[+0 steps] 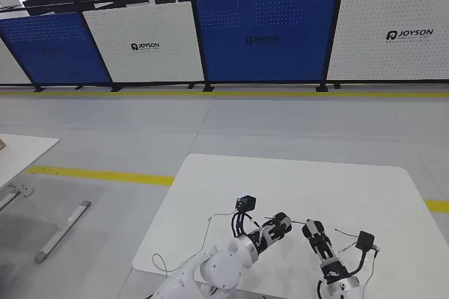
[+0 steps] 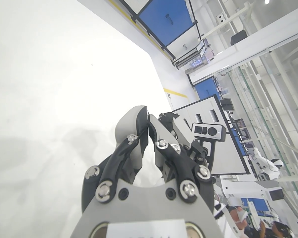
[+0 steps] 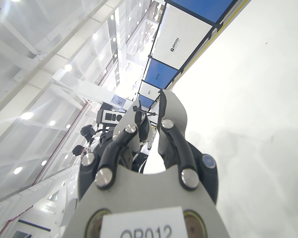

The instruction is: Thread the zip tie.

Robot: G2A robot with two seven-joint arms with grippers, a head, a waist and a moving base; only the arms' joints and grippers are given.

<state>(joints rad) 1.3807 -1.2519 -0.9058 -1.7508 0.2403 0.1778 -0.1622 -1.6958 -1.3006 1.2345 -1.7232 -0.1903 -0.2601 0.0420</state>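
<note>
The black zip tie (image 3: 147, 111) is seen pinched in the clenched left pincer (image 2: 148, 115), above the desk (image 1: 299, 179) near its front edge. From that pincer its long axis is run sideways into the gap of the right pincer (image 3: 150, 105), just beside, whose jaws are slightly parted.

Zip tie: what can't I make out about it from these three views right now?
- Right wrist view: the zip tie crosses between the parted fingers of the right gripper. It is too small to tell whether its tail has entered the head.
- Left wrist view: the shut fingers of the left gripper hide all but a black sliver of it.
- Top view: the tie is too thin and small to show as more than a dark line between the arms.
</note>
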